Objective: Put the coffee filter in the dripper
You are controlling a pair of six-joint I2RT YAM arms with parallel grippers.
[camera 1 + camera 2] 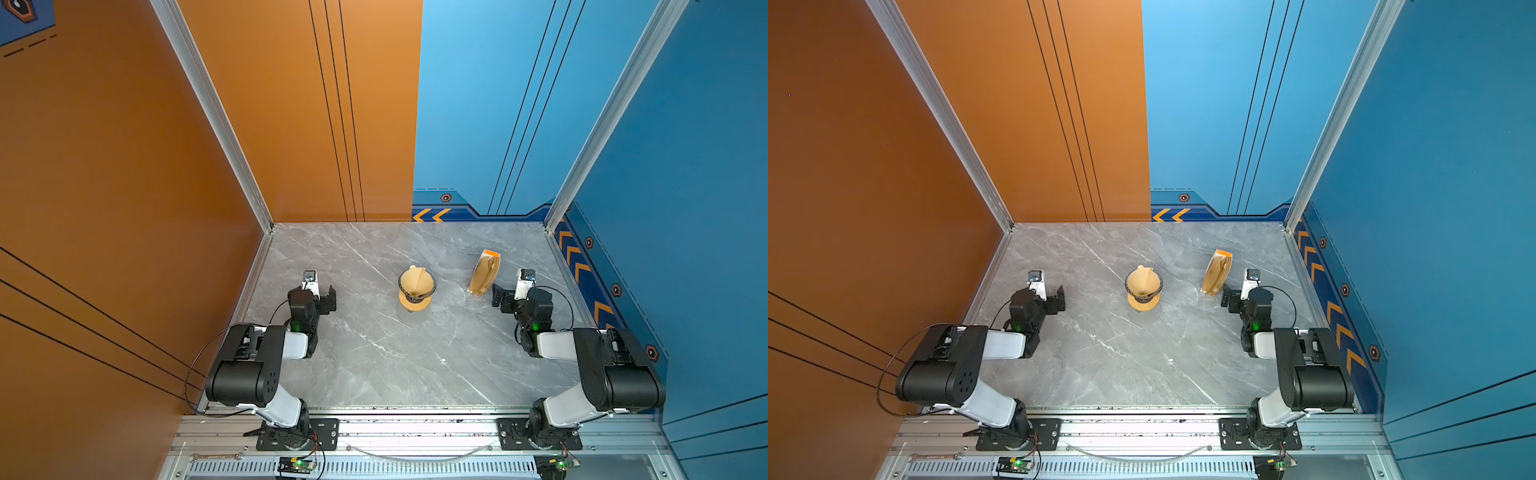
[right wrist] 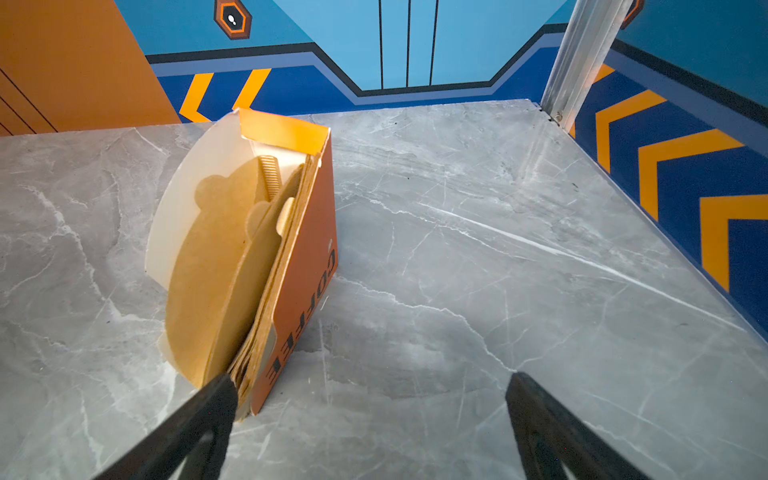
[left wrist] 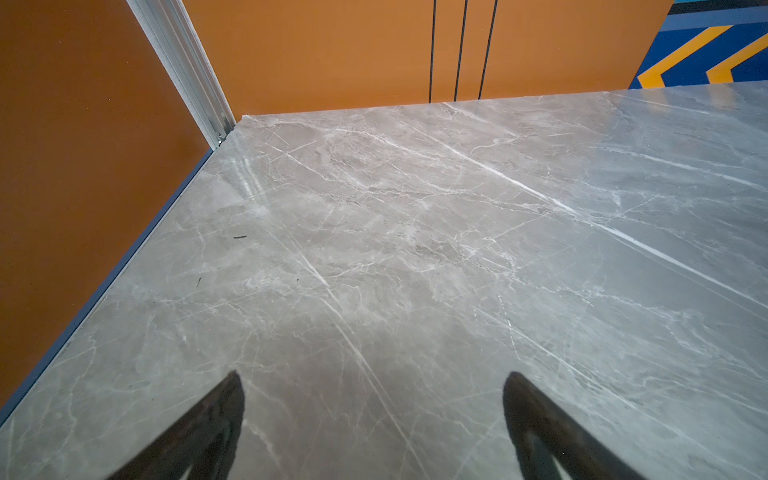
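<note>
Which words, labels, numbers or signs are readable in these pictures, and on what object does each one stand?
"COFFEE": black capitals on the side of the orange cardboard filter box, right wrist view.
No other text: the blue wall shows only yellow chevrons and hexagon badges.
Anything on the robot arms is too small to read.

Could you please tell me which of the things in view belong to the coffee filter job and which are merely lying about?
Job: coffee filter, sitting in the dripper.
Lying about: box of spare filters, wooden ring under the dripper, wrench on the front rail.
</note>
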